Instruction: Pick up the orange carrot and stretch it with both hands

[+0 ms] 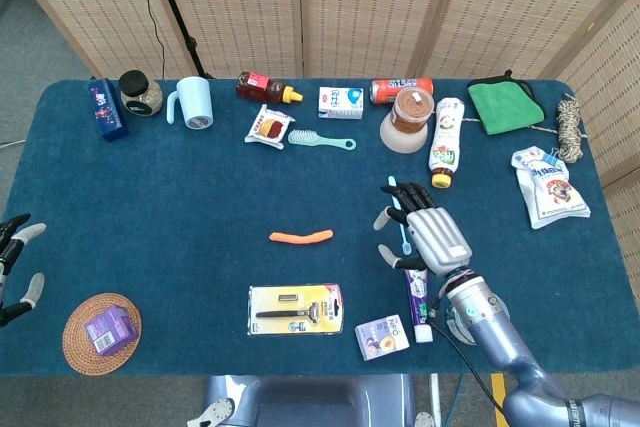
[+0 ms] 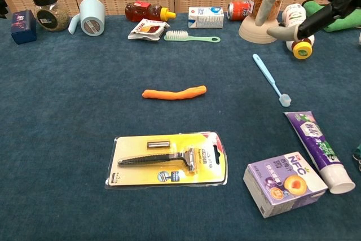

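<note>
At mid-counter [image 1: 150, 187], the orange carrot [image 1: 300, 237] lies untouched as the right hand [image 1: 428, 235], fingers spread and empty, hovers above the toothbrush [image 2: 271, 79]. Its left hand [image 1: 15, 267] waits open at the edge. A low sweep could knock the toothbrush or toothpaste [image 1: 417, 292] aside.

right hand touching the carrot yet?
No, the right hand hangs open over the toothbrush, well apart from the orange carrot lying on the table.
</note>
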Tool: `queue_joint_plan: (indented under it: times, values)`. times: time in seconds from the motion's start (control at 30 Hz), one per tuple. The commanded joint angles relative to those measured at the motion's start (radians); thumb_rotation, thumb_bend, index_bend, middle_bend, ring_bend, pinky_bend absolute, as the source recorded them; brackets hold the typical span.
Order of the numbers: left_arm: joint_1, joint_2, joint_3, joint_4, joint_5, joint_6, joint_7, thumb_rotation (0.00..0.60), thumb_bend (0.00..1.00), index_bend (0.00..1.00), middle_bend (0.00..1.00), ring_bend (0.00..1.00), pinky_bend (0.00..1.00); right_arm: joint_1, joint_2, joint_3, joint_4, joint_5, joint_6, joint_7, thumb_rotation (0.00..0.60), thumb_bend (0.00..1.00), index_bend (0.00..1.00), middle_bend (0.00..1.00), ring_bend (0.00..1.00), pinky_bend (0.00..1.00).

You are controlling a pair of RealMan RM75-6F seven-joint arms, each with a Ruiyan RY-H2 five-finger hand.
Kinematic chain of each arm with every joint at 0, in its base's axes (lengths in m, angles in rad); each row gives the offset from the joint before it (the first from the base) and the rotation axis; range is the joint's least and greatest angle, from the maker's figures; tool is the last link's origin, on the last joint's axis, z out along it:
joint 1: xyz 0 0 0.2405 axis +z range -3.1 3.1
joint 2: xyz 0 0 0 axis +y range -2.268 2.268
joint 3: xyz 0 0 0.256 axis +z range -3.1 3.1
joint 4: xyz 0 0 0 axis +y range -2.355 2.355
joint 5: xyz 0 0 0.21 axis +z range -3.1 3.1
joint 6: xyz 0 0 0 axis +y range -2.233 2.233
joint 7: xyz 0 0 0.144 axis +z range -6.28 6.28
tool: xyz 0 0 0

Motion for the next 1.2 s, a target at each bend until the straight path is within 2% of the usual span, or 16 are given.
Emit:
queue_joint_plan:
  times: [0.03, 0.27, 0.77, 1.2]
  values:
    - [-0.004, 0.004, -0.002, -0.003, -0.004, -0.003, 0.001, 0.600, 0.42, 0.20, 0.12, 0.12, 0.12, 0.036, -0.039, 0.006, 0.029, 0.045, -0.022, -0.030, 0.600, 0.40, 0.43, 0.11, 0.00, 0.00]
    - [-0.015, 0.013, -0.011, -0.018, -0.020, -0.011, 0.014, 0.600, 0.42, 0.20, 0.12, 0.12, 0.12, 0.125, -0.145, 0.002, 0.119, 0.138, -0.054, -0.100, 0.600, 0.40, 0.45, 0.12, 0.00, 0.00]
    - [-0.010, 0.029, -0.004, -0.018, -0.045, -0.016, 0.013, 0.600, 0.42, 0.20, 0.12, 0.12, 0.12, 0.247, -0.302, -0.012, 0.308, 0.257, -0.089, -0.184, 0.600, 0.40, 0.45, 0.12, 0.00, 0.00]
    - [0.000, 0.039, 0.005, -0.006, -0.052, -0.013, -0.006, 0.600, 0.42, 0.20, 0.12, 0.12, 0.12, 0.292, -0.396, -0.026, 0.428, 0.273, -0.083, -0.205, 0.600, 0.40, 0.43, 0.13, 0.00, 0.00]
